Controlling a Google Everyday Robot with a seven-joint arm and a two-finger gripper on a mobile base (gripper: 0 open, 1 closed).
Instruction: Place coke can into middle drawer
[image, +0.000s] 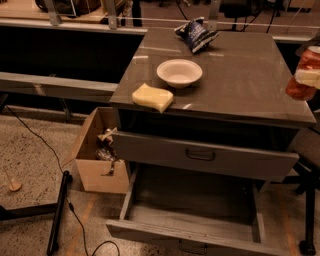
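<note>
The red coke can (303, 74) hangs tilted at the far right edge of the view, over the right rim of the grey cabinet top (240, 85). My gripper (308, 77) is shut on it; one cream finger (310, 78) crosses the can's front, and the rest of the arm is out of view. The middle drawer (190, 220) is pulled open low at the front, its long grey floor bare, well below and to the left of the can. The drawer above it (200, 156) is partly open, with a black bar handle.
On the cabinet top are a white bowl (179, 72), a yellow sponge (152, 97) near the front left edge and a blue-and-white snack bag (196, 34) at the back. A cardboard box (97, 157) stands left of the cabinet. A black pole (57, 212) and cable lie on the floor.
</note>
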